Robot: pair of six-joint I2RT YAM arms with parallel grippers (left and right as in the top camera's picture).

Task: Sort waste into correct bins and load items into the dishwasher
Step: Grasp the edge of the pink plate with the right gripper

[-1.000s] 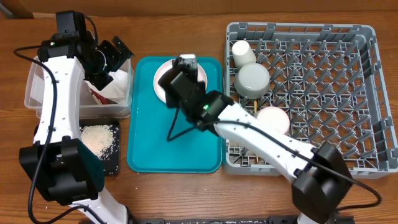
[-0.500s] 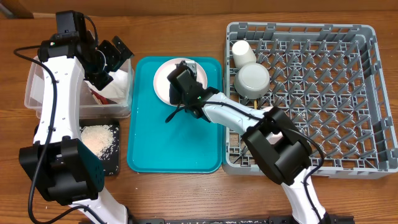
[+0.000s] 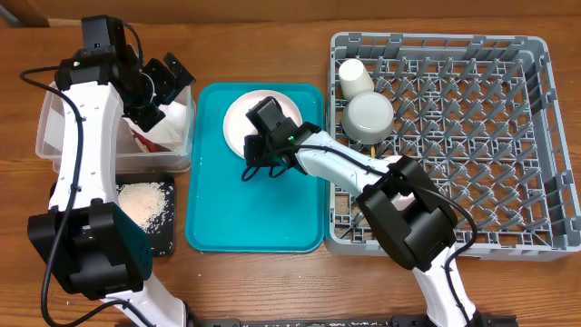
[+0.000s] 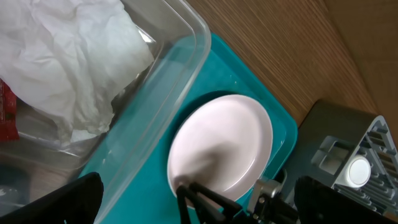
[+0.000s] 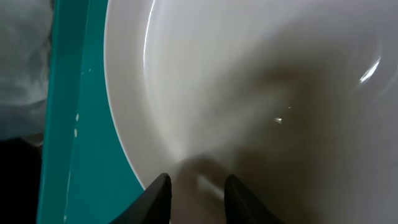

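A: Round pale pink plate (image 3: 238,121)?
B: It lay on the teal serving tray (image 3: 254,218). The right gripper (image 5: 196,196) hung over its rim, fingers slightly parted, empty.
A: Left gripper (image 3: 168,80)?
B: Spread wide above the clear plastic tub (image 3: 45,138), empty.

Plate (image 3: 236,123) partly hidden — right gripper (image 3: 261,136) covers it

1 plate (image 3: 238,118) | 1 cup (image 3: 356,77) | 1 bowl (image 3: 368,113) | 1 napkin (image 3: 172,123) | 1 tub (image 3: 54,127) | 1 rack (image 3: 472,136)
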